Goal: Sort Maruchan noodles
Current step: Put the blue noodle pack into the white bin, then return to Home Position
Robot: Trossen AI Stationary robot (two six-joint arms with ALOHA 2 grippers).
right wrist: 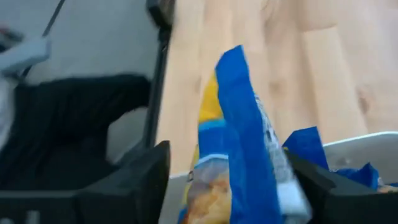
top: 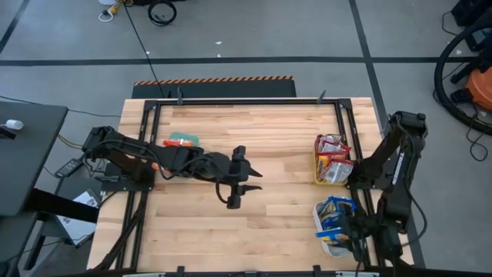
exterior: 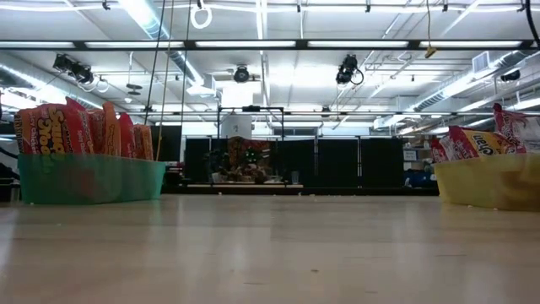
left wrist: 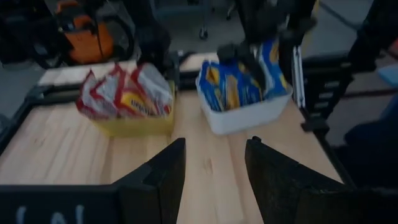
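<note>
Inside the white bin (top: 329, 245): blue snack packets (top: 335, 211).

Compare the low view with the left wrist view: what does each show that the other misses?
Only the low view shows the teal bin of orange-red packets, plus the ceiling lights and the room behind. Only the left wrist view shows the white bin of blue packets, the right claw above it, and the left claw, open and empty over bare table. Both share the yellow bin holding the red-and-silver packets, and the wooden tabletop.
</note>
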